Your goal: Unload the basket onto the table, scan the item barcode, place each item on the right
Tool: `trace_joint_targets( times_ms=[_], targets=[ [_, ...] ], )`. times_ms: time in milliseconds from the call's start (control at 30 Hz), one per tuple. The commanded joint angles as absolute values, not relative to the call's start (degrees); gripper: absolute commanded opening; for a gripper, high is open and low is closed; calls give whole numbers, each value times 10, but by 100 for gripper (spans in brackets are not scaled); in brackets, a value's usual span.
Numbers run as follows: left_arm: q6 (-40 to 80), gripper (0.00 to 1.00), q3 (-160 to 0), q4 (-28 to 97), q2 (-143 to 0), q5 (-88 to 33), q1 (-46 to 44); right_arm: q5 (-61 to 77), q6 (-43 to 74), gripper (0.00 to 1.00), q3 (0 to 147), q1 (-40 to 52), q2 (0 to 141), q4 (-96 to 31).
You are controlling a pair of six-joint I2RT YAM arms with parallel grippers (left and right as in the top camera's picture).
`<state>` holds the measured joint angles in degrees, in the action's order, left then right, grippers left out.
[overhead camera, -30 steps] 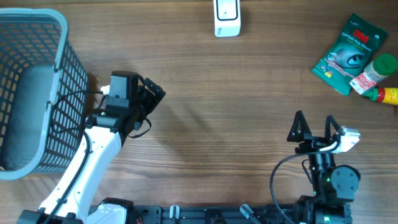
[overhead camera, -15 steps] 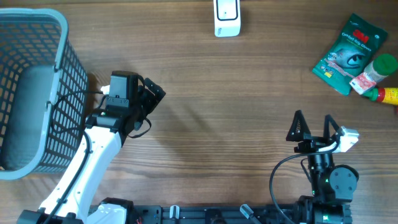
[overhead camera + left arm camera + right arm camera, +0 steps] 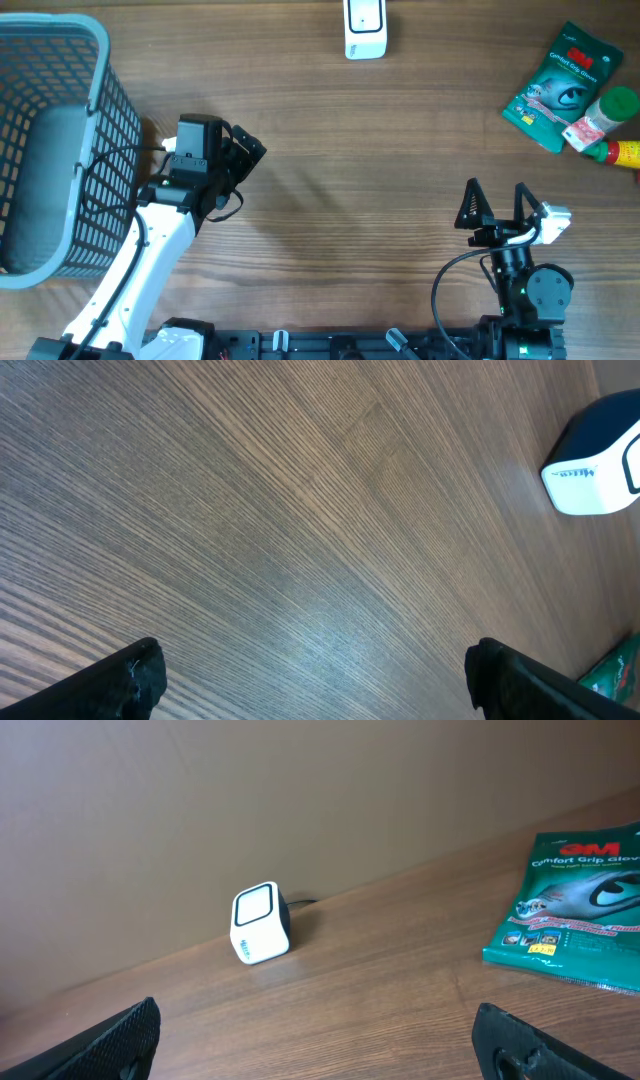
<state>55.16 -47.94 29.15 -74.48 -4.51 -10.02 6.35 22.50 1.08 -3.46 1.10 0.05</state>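
One glove pkt [image 3: 556, 88] far rt, scanner [image 3: 365, 28] top ctr, basket [image 3: 112, 140] left

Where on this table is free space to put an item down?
Free: the bare wood between the left gripper, the scanner and the right gripper. Crowded: the right edge, with glove pack and bottles; the basket fills the left.

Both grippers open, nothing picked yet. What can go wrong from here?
1. The 3M glove packet lies flat on the table, so the right gripper may slide off it rather than pinch it.
2. The green-capped bottle touches or overlaps the packet's corner; lifting one may drag the other.
3. The scanner looks small and sits at the far edge; a carried item could knock it askew.
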Motion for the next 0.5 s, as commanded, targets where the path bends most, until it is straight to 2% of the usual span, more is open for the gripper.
trace_joint_targets(
  times_ms=[0,467],
  targets=[
    [544,100,-475,290,-748,-37,-96,55,229,100,3,-36,2,4],
    [544,100,-475,290,-748,-11,-96,55,229,100,3,-36,2,4]
  ],
)
